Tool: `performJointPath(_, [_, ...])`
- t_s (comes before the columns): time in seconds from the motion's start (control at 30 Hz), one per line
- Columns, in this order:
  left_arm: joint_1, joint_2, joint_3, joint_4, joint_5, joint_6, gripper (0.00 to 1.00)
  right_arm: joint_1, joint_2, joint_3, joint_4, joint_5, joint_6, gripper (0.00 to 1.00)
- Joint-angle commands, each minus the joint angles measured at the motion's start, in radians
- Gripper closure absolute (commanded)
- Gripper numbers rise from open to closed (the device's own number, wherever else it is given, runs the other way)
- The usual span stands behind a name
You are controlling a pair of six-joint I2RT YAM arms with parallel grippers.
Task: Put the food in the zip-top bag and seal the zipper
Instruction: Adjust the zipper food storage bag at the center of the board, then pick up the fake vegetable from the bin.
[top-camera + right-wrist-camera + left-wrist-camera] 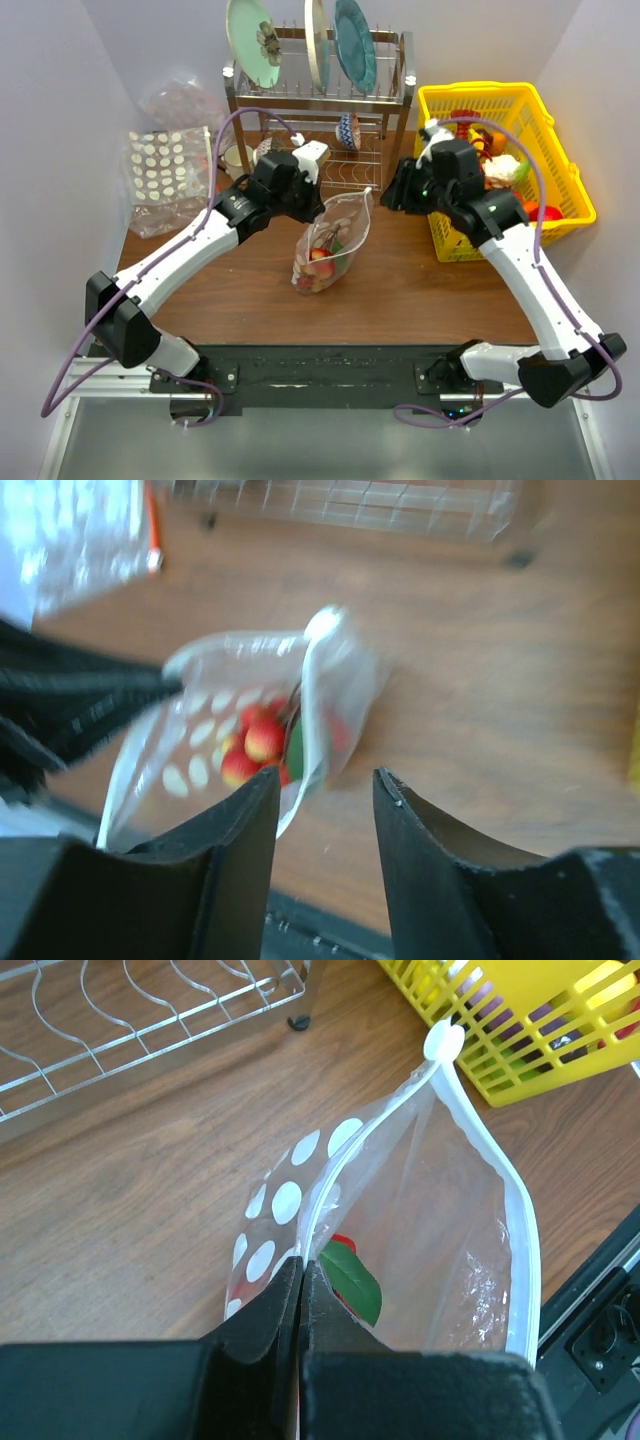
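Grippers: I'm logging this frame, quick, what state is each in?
Left gripper: closed, pinching the zip-top bag at its mouth edge.
Right gripper: open, holding nothing, beside the bag.

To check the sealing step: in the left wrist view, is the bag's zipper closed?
No, the zipper strip bows away from the rim the left fingers pinch, so the zip-top bag gapes open.
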Motion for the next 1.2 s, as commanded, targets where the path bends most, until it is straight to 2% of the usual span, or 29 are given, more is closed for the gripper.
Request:
performJointPath(0.0, [0.01,-0.074,-0.013,0.089,0.001,0.043,1.0,-0.103,0.011,0.155,-0.1,0.142,-0.08,0.55])
performJointPath(0.07, [0.009,-0.078,-0.016,0.09,0.01,0.046,1.0,-0.178,0.011,0.198,-0.109,0.142,-0.095,0.56])
performJointPath(0.23, [0.009,-0.11,-0.047,0.099,0.044,0.057,1.0,-0.234,0.032,0.275,-0.16,0.385,-0.133,0.56])
performJointPath(0.33, [0.009,-0.132,-0.063,0.104,0.047,0.068,1.0,-0.292,0.036,0.246,-0.152,0.471,-0.123,0.52])
performJointPath(0.6, [0.01,-0.195,-0.142,0.145,0.042,0.086,1.0,-0.487,0.112,0.175,-0.149,0.472,-0.022,0.44])
performJointPath(0.63, [0.009,-0.196,-0.146,0.145,0.044,0.085,1.0,-0.493,0.123,0.164,-0.155,0.485,0.001,0.38])
performJointPath(0.67, [0.01,-0.199,-0.151,0.151,0.05,0.085,1.0,-0.504,0.132,0.16,-0.159,0.487,0.041,0.37])
performJointPath(0.87, [0.009,-0.213,-0.172,0.165,0.077,0.078,1.0,-0.567,0.244,0.176,-0.224,0.509,0.21,0.38])
performJointPath(1.0, [0.009,-0.226,-0.182,0.17,0.079,0.077,1.0,-0.608,0.348,0.226,-0.336,0.498,0.305,0.4])
performJointPath(1.17, [0.009,-0.233,-0.186,0.175,0.073,0.077,1.0,-0.647,0.408,0.16,-0.311,0.486,0.347,0.42])
